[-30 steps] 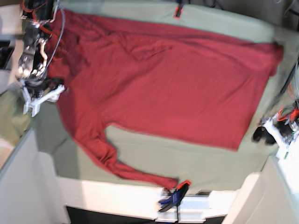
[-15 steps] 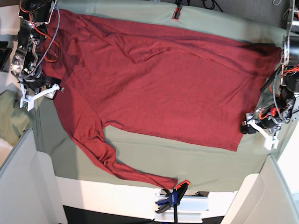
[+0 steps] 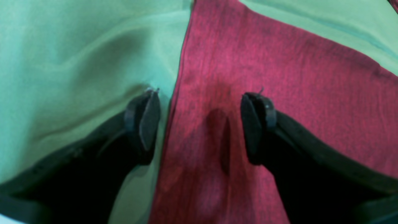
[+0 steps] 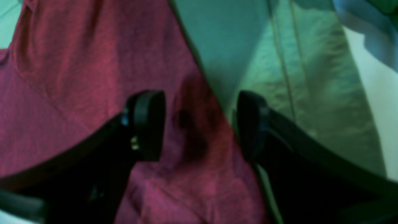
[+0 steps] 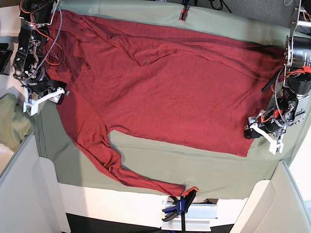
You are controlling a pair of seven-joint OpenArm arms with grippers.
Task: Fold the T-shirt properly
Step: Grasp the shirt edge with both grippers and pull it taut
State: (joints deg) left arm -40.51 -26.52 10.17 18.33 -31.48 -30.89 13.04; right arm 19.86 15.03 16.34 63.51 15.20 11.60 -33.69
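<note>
While both grippers are straddling opposite edges, the T-shirt (image 5: 165,92) is lying spread flat on the green-clothed table (image 5: 194,167).
Left fingers (image 3: 149,119) and right fingers (image 4: 149,124) are standing spread, empty; better pinching fabric only, not table cloth.

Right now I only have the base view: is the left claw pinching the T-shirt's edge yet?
Observer: Not yet. The left wrist view shows the left claw open, straddling the T-shirt edge, one finger over the green table cloth and the other over red fabric.
Operator: And the right claw?
Observer: Its wrist view shows the right claw open too, with the shirt's edge running between its fingers.
Operator: Anything bunched there?
Observer: Yes, a small dark crease in the fabric lies between those fingers.
</note>
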